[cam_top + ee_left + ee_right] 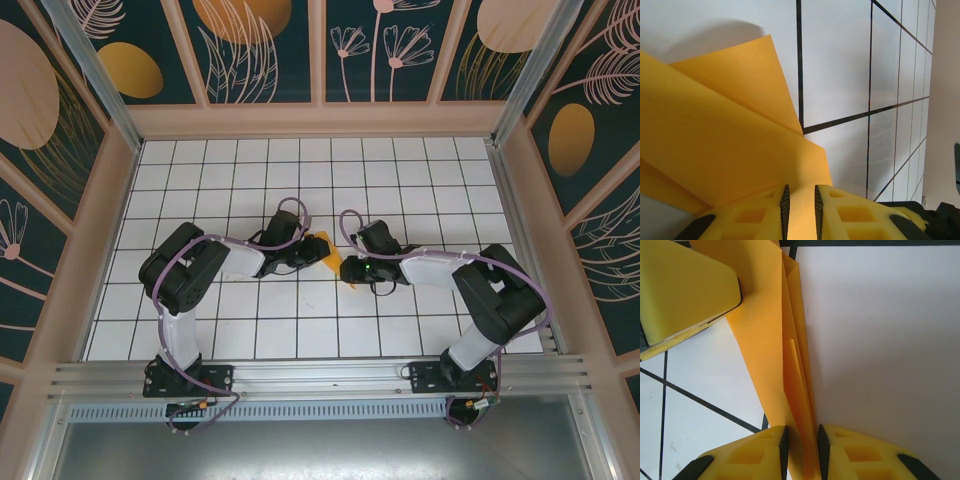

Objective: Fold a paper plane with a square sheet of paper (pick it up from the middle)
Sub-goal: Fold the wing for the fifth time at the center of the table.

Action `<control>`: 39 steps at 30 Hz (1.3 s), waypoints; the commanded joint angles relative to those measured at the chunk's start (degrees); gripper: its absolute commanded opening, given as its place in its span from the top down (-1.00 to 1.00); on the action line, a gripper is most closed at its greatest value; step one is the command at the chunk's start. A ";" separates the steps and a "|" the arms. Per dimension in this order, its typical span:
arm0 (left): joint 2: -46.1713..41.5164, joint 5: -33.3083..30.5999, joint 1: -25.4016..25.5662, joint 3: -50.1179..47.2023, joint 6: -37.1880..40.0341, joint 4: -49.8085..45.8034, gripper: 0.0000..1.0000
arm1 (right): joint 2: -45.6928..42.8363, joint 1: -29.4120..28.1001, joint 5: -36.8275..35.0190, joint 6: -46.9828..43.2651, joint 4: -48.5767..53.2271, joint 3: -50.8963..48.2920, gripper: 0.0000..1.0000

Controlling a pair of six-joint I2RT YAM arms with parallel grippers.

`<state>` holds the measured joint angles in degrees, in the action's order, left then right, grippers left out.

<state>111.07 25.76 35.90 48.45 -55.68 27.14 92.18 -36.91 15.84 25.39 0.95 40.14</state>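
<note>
The square sheet of paper is folded into several long orange-yellow layers and lies between both grippers on the middle of the table. My left gripper is part open around one end; in the left wrist view the paper fans out from between its yellow fingers. My right gripper is part open around the other end. In the right wrist view the stacked layers run straight up from between its pads, and a yellow finger of the left gripper presses on the paper's far end.
The white tiled table stretches behind the arms, with dark green, flower-patterned walls in pink wooden frames on three sides. An aluminium rail carrying both arm bases runs along the near edge.
</note>
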 commanded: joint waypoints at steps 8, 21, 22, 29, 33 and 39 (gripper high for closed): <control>5.65 -4.41 0.43 -0.90 2.46 -7.18 0.52 | 2.12 -1.91 1.53 1.47 0.37 -1.84 0.60; 5.85 -4.75 0.41 -0.57 2.86 -7.78 0.53 | 0.35 -3.52 -2.53 3.28 0.56 -2.17 0.80; 5.83 -4.91 0.40 -0.69 2.84 -7.83 0.53 | 0.20 -3.52 -2.04 3.11 0.45 -2.08 0.86; 6.17 -5.02 0.41 -0.55 3.20 -8.37 0.53 | -1.01 -3.52 0.73 4.58 -1.60 -3.61 0.81; 6.26 -5.51 0.44 -0.20 3.75 -9.31 0.54 | -4.65 -1.37 0.36 5.96 -2.01 -4.83 0.77; 6.39 -6.24 0.41 0.25 4.66 -10.79 0.55 | -10.66 3.37 5.23 5.56 -2.61 -5.70 0.49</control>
<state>111.22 25.71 35.90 49.63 -54.00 24.56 84.97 -34.92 17.19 30.74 -1.45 34.79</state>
